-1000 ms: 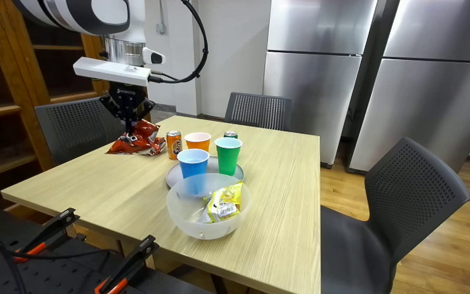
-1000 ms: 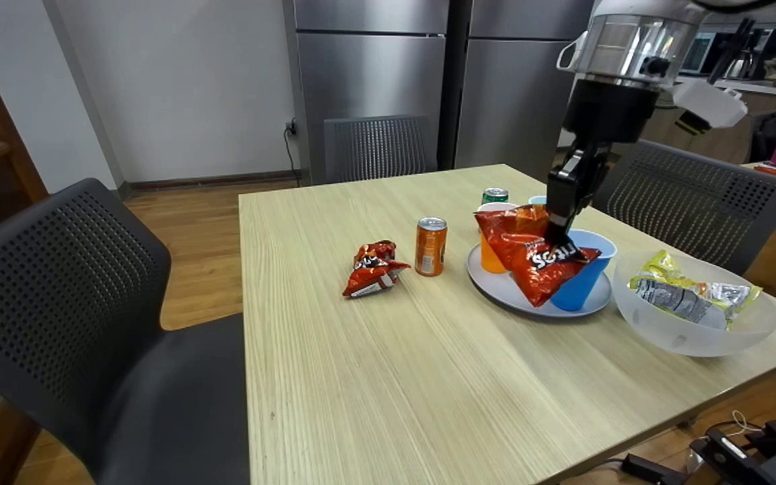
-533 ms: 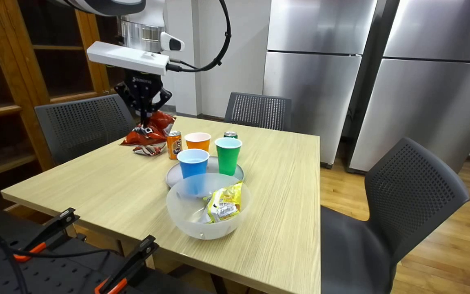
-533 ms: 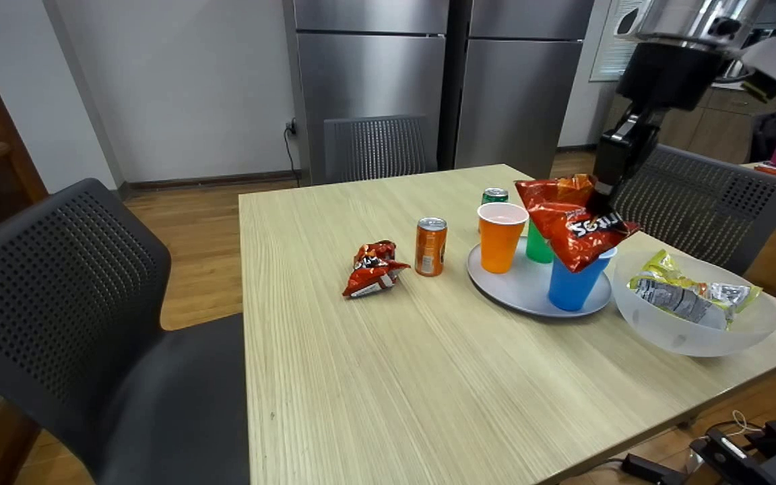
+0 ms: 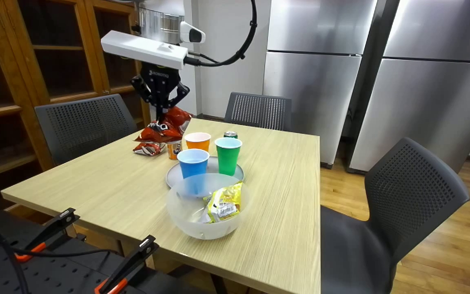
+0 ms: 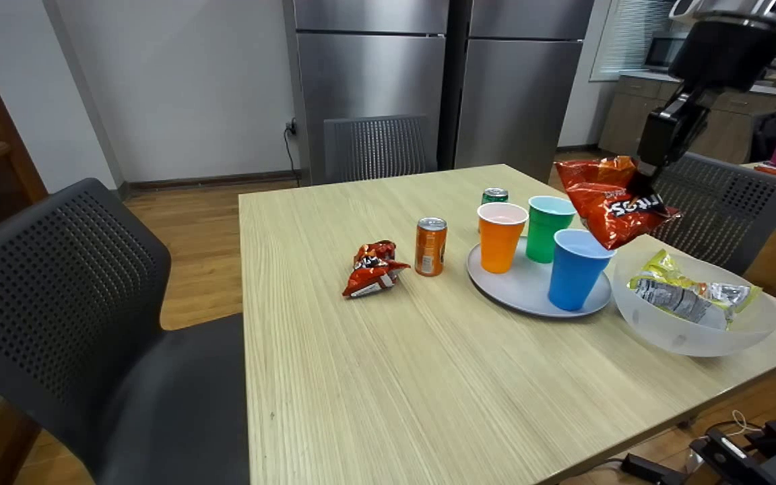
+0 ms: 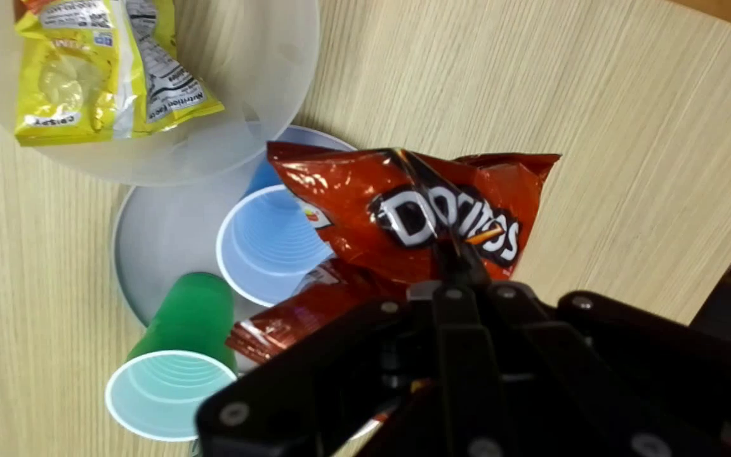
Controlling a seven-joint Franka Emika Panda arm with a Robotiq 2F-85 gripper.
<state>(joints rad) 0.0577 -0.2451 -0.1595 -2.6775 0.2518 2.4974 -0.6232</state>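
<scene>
Red and shiny, the bag (image 6: 600, 199) hangs pinched in the tool (image 6: 638, 187) above the bench (image 6: 388, 364), right of the orange cup (image 6: 499, 241) in an exterior view. We do well to carry it high, clear of the blue cup (image 6: 573, 276), and grip firmly.
</scene>
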